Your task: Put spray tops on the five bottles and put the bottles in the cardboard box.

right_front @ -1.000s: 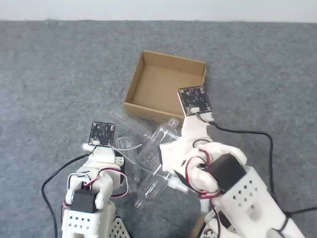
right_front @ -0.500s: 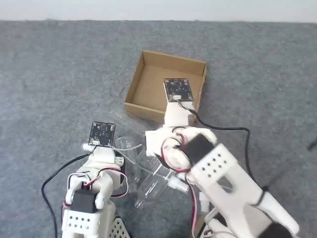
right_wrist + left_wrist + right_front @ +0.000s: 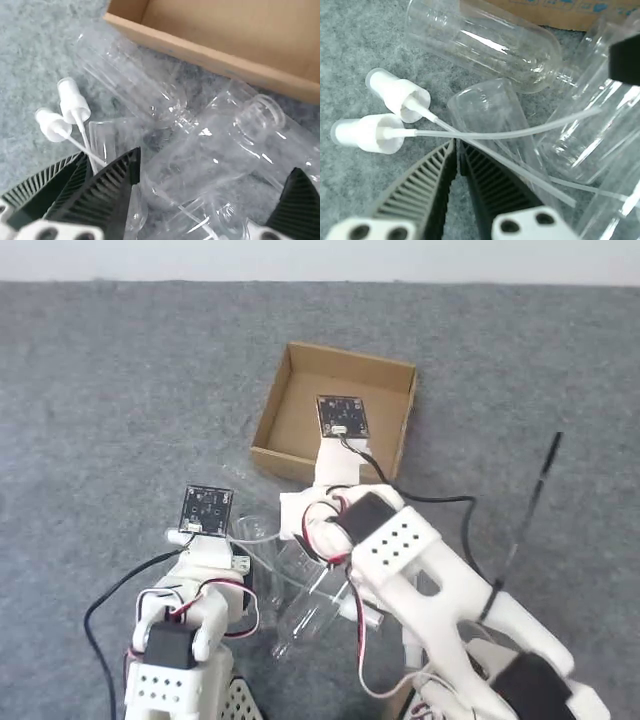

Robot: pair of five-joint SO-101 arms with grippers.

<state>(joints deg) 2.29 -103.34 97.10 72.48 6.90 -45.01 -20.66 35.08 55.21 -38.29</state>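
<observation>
You've got a grey, carpet-like mat (image 3: pixel 110 390) spreading out on every side, and at twelve o'clock a pale strip of wall (image 3: pixel 320 258) borders its far edge.

Our left arm (image 3: pixel 190 625) sits folded low on the near side, its wrist (image 3: pixel 206 540) aimed forward and down. On it, our left gripper (image 3: pixel 456 145) has its two ribbed fingers (image 3: pixel 432 180) drawn almost together, with only a thin slit between them. Our right arm (image 3: pixel 440 590) stretches diagonally from the near right toward the middle. It reaches farther forward than the left, with its forward end tipped downward. Our right gripper (image 3: pixel 215 162) is spread wide, its two dark fingertips standing far apart.
</observation>
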